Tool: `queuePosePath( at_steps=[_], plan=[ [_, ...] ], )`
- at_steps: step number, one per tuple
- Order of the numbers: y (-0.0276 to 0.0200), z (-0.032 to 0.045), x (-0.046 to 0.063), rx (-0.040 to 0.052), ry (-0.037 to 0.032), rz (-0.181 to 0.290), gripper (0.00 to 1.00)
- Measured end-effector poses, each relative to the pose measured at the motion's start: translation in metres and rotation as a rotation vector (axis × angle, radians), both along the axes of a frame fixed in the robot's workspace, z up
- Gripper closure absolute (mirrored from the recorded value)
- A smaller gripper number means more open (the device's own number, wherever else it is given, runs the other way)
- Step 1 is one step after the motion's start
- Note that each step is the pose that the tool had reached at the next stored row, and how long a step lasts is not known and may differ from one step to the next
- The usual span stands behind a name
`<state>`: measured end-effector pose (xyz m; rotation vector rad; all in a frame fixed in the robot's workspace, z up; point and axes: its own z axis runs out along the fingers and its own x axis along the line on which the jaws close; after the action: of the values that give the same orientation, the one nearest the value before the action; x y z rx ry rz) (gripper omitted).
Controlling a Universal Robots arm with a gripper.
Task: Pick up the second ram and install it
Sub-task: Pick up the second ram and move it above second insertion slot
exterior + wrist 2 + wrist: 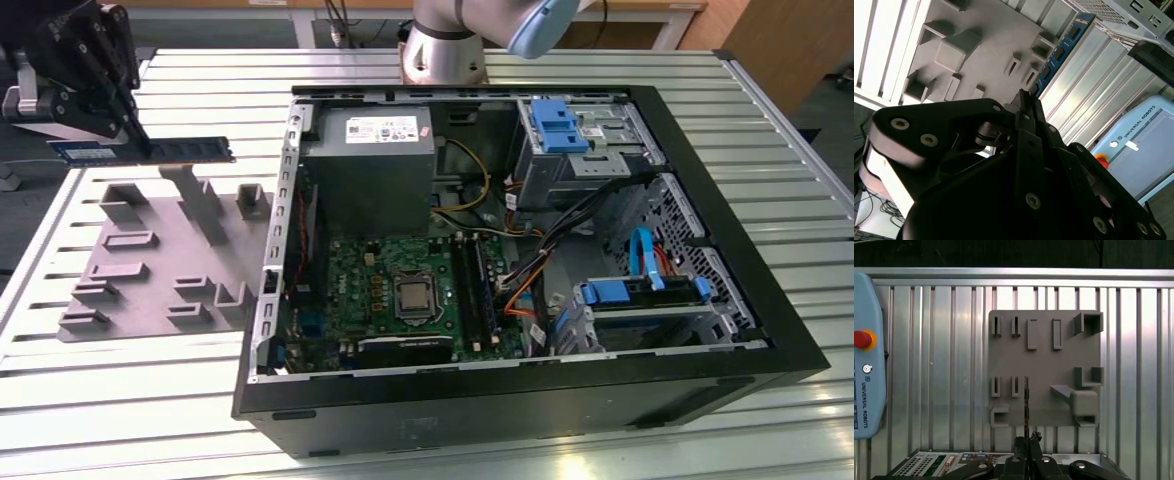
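Note:
My gripper (pixel 134 140) is shut on the second ram (pixel 174 151), a long dark stick held level in the air above the far end of the grey plastic fixture (pixel 147 270), at the exterior view's left. In the second wrist view the ram (pixel 1059 52) reaches out from the black fingers (pixel 1024 107) and shows a row of black chips. In the first wrist view the ram (pixel 1026 405) is seen edge-on as a thin dark line over the fixture (pixel 1054 365), with the gripper (pixel 1027 442) clamped on its middle.
The open computer case (pixel 747 330) lies to the exterior view's right of the fixture, holding the green motherboard (pixel 374 270) and its long black slots (pixel 470 285). A power supply (pixel 367 160), cables and blue drive brackets (pixel 554 125) crowd the case. A teach pendant (pixel 866 355) lies on the slatted table (pixel 160 390).

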<state>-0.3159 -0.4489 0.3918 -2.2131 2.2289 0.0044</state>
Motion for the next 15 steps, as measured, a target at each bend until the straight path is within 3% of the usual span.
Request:
queuePosePath(
  at_steps=[15],
  plan=[
    [0.0,0.0,0.017,0.0001,-0.0001,0.0,0.86]
  ],
)
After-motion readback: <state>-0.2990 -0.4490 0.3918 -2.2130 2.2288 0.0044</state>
